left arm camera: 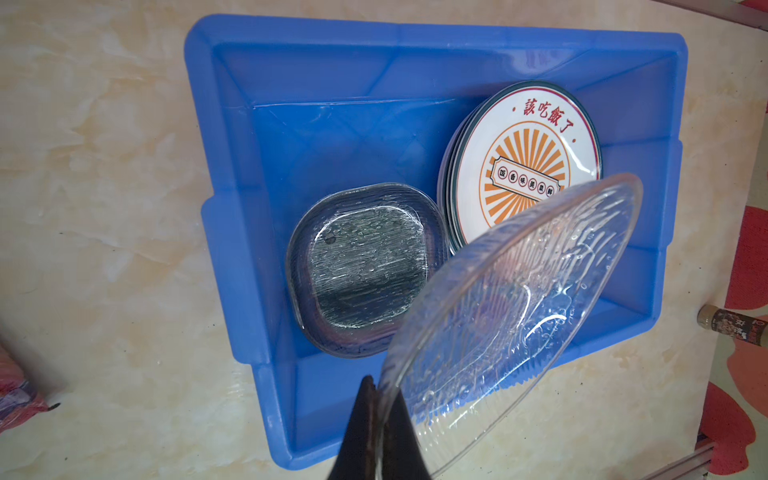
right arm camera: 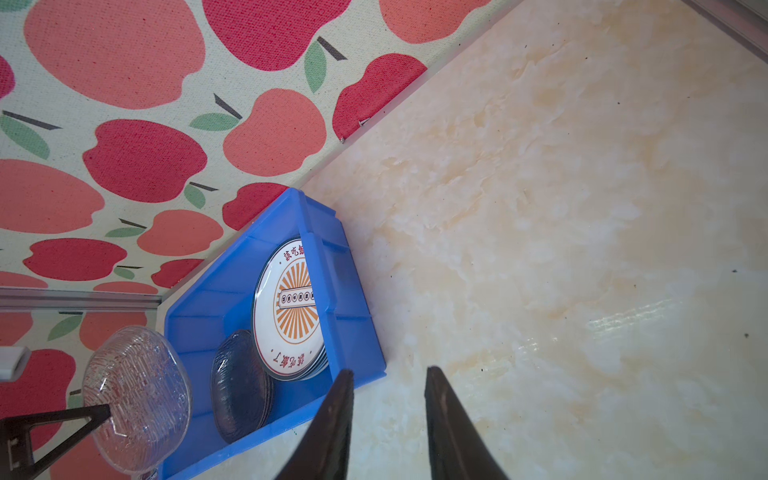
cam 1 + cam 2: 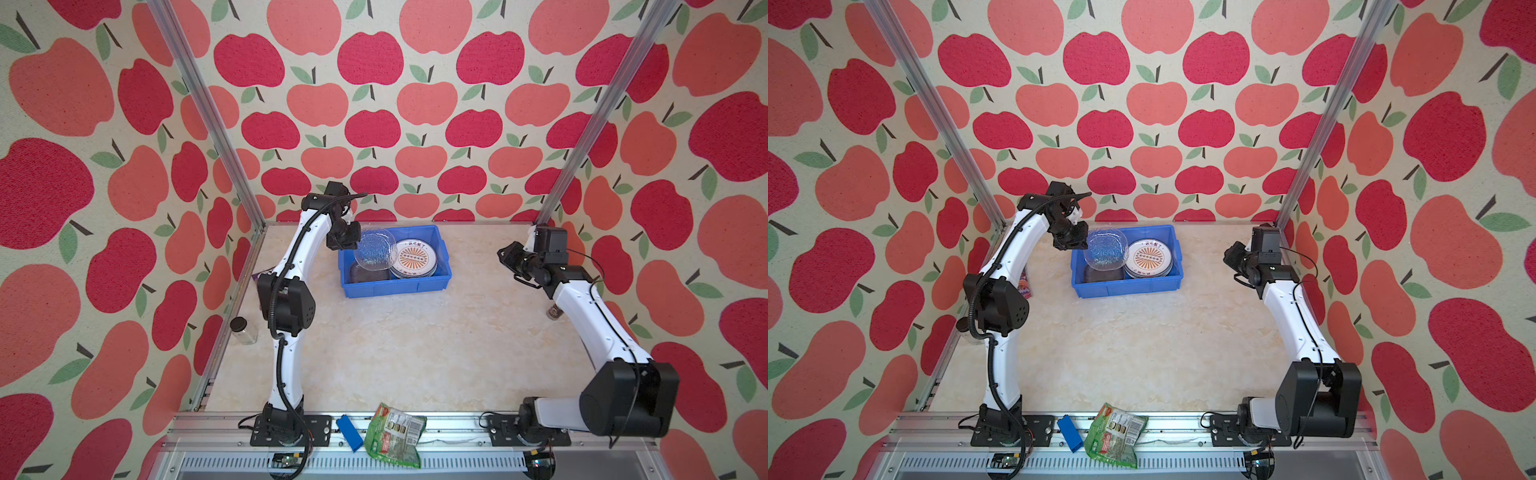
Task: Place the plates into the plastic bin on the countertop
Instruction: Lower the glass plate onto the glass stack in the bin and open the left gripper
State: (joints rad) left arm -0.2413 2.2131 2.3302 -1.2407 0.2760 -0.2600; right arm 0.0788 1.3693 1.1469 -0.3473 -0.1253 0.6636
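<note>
- The left claw (image 1: 376, 384) pinches the rim of a tilted glass plate (image 1: 511, 311), held above the left half of the plastic bin (image 3: 397, 286).
- The bin sits far centre on the counter (image 3: 415, 353). Inside, stacked glass plates (image 3: 368, 274) lie left and the sunburst plate (image 3: 413, 257) tops a round stack right.
- The right claw (image 2: 388, 374), narrowly parted and empty, hangs right of the bin.

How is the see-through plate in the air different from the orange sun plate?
The glass plate is clear and bumpy; the sunburst plate is white with orange rays and red lettering. The glass plate is tilted, pinched at its rim by the left gripper; the sunburst plate lies flat in the blue bin. Both are shiny plates.
</note>
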